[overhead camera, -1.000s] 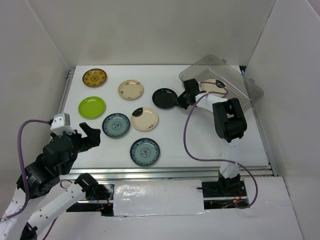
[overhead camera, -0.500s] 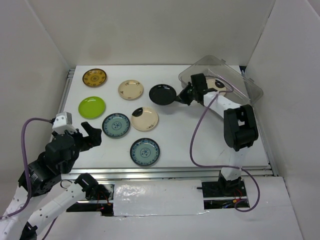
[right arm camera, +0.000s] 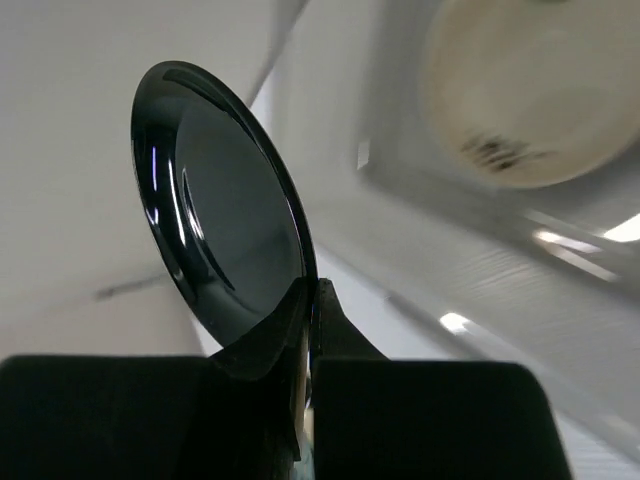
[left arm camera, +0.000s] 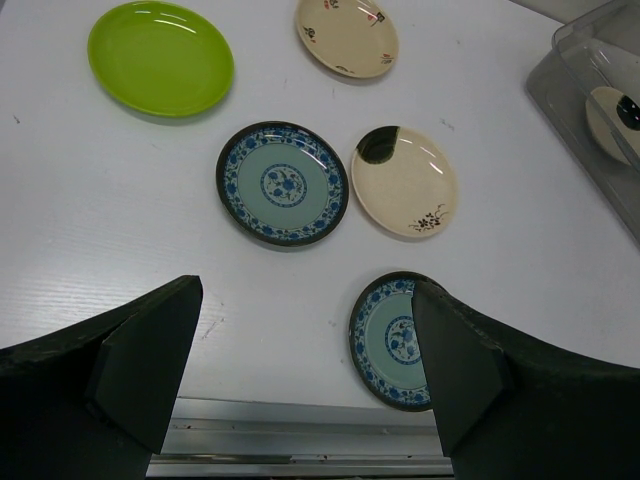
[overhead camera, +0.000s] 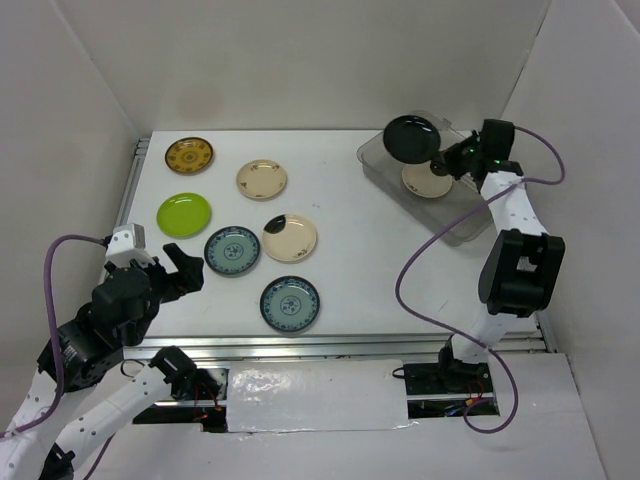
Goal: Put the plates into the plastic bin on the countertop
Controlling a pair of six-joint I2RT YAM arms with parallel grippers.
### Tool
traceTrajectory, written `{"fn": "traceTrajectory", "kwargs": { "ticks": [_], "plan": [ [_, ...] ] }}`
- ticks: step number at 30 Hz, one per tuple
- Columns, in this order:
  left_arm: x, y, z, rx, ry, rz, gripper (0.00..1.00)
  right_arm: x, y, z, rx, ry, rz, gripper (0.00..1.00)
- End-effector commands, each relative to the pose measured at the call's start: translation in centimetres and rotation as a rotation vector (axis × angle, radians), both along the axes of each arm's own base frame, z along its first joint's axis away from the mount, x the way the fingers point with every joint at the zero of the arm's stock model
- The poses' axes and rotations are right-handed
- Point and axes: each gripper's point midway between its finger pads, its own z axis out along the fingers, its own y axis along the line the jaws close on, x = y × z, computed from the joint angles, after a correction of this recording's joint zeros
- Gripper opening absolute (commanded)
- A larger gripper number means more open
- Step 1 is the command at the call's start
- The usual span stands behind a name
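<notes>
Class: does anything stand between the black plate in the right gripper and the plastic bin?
Nothing visible does. The right gripper holds the black plate by its rim over the open plastic bin; one cream plate lies inside, leaving room.

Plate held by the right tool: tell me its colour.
Glossy black plate, seen best in the right wrist view.

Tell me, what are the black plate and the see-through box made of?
The black plate looks like glazed ceramic or hard plastic: it is very shiny, with bright streaks of light on it. Which one, I cannot tell. The see-through box looks like clear, smooth plastic: you can see the white table and a cream plate through its walls.
</notes>
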Motion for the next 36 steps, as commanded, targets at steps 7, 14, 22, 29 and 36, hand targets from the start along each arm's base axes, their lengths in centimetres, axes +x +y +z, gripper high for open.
{"fn": "traceTrajectory", "kwargs": {
  "ticks": [7,14,22,29,36],
  "plan": [
    [0.5,0.1,0.4,-0.003,-0.015,0.023,0.99,2.8,-10.3,-7.2,-0.025,0.195,-0.185,0.00],
    [0.6,0.0,0.2,0.006,-0.006,0.020,0.99,3.3,-11.0,-10.2,-0.032,0.241,-0.211,0.05],
    [1.0,-0.6,-0.1,0.022,0.014,0.004,0.99,2.1,-9.9,-4.6,-0.153,0.182,-0.255,1.00],
    [1.1,-0.6,-0.3,0.026,0.022,0.010,0.99,-4.6,3.3,2.3,-0.287,-0.062,0.129,1.00],
    [1.4,-0.8,-0.6,0.040,0.042,0.007,0.99,-16.5,22.6,-6.0,-0.219,-0.095,0.806,0.97]
  ]
}}
